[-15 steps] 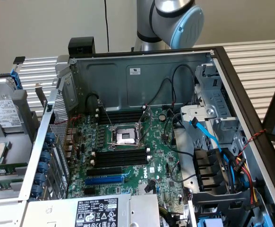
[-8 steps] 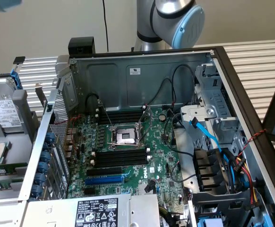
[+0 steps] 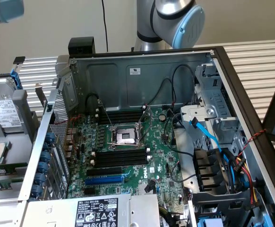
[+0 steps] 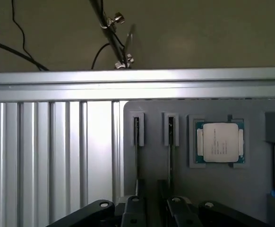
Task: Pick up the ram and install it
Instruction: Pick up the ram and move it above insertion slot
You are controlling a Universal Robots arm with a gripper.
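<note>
1. Black gripper (image 4: pixel 155 209) links sit closest to the wrist camera. The jaws are only partly open, with nothing clasped between them.
2. Just beyond the links lies a gray holder (image 4: pixel 151 170), resting on a ribbed metal surface (image 4: pixel 47 156).
3. The ram (image 4: pixel 136 130) stands on edge in a narrow pocket of that holder and shows as a thin dark line. A second stick (image 4: pixel 170 130) stands in the neighbouring pocket, parallel to it and apart from it. The gripper hovers over the pair; whether it touches either one cannot be told.
4. A processor (image 4: pixel 219 144) lies flat in a square pocket beside the second stick, on the side away from the ram.
5. In the exterior view, an open computer case (image 3: pixel 142 71) fills the middle of the frame, with the green motherboard (image 3: pixel 161 165) on its floor.
6. The processor socket (image 3: pixel 125 137) sits near the frame's centre. Black memory slots (image 3: pixel 121 156) run just below it, and a blue expansion slot (image 3: pixel 104 179) lies lower left of centre.
7. The robot arm (image 3: pixel 175 19) rises at the upper middle of the frame, behind the case's back wall.
</note>
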